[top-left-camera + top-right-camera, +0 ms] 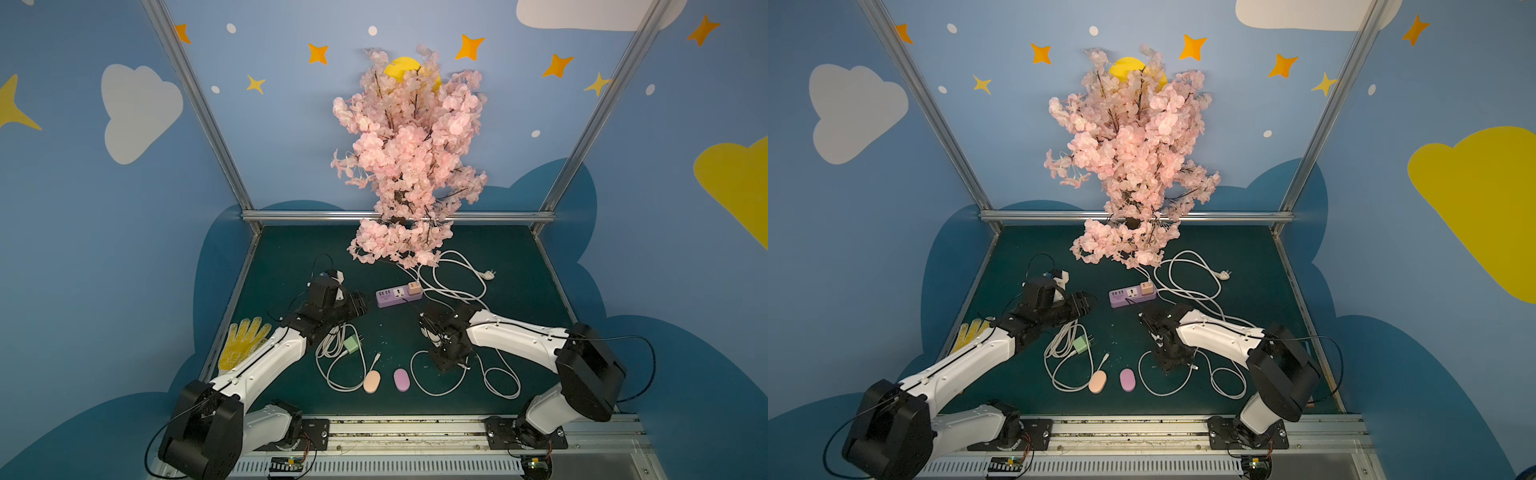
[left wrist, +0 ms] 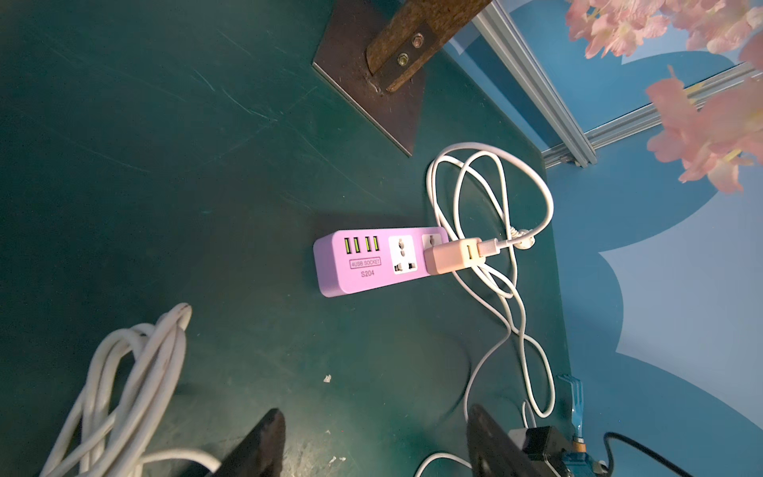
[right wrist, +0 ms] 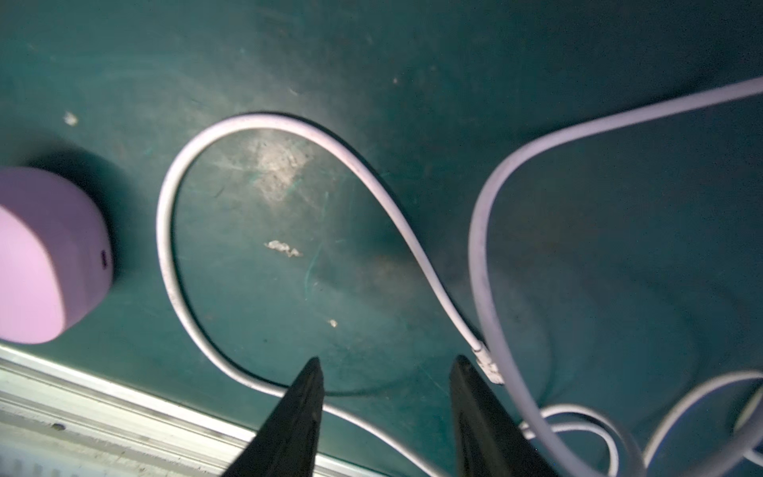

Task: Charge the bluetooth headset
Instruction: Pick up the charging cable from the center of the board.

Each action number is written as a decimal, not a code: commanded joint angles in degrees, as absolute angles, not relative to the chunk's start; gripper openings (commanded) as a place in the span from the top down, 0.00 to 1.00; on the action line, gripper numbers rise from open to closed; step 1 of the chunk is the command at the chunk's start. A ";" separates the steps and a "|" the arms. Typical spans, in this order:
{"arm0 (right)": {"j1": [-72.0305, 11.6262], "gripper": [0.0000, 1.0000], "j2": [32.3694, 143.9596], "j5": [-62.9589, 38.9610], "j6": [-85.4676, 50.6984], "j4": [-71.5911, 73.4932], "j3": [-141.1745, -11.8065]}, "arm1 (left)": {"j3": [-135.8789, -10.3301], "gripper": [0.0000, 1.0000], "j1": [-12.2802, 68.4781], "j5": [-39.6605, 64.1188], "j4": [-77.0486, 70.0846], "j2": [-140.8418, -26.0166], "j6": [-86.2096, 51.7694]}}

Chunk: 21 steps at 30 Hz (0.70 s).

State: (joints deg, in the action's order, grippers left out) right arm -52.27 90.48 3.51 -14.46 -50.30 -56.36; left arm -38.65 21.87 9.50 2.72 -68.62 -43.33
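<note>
**Open grippers hang over a cable-strewn mat, headset cases by the front rail**

The purple headset case (image 1: pixel 401 380) lies flat on the green mat (image 1: pixel 291 257) close to the front rail (image 3: pixel 82 396). A peach headset case (image 1: pixel 371 382) lies just beside it, the two not touching. In both top views the purple case's long axis runs roughly from the rail toward the back wall. The peach case lies slightly askew, its far end tipped toward the purple one.

In the right wrist view, a small port (image 3: pixel 105 259) on the purple case's side wall faces a loop of white charging cable (image 3: pixel 173 231). That loop lies between the case and the cable's free plug (image 3: pixel 489 365). The right gripper (image 3: pixel 387 359) hangs low over the loop, jaws apart and empty, with the plug just beside one finger.

The left gripper (image 2: pixel 373 413) is also spread, with nothing between its fingers. It hovers short of the purple power strip (image 2: pixel 371 264), where a pink adapter (image 2: pixel 450 256) sits in a socket with a white cable plugged into it.

A bundled white cord (image 1: pixel 330 345) lies beside a green adapter (image 1: pixel 351 345), and a loose plug (image 1: pixel 377 355) rests near the peach case. A yellow glove (image 1: pixel 243 340) lies at the mat's left edge. More white cord is coiled behind the strip, ending in a wall plug (image 1: pixel 487 274). An artificial cherry tree (image 1: pixel 409 166) overhangs the back of the mat.
</note>
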 commanded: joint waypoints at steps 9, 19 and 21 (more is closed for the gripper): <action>-49.20 0.46 96.25 5.60 -13.95 -50.18 -58.94 | -38.17 0.30 21.15 11.77 1.98 -69.45 -43.34; -48.94 0.57 101.63 3.28 -13.86 -47.82 -61.44 | -37.62 0.31 20.93 11.62 2.60 -68.08 -43.15; -49.28 0.66 102.15 2.61 -13.91 -47.34 -61.20 | -37.54 0.30 20.92 11.58 2.80 -67.49 -43.15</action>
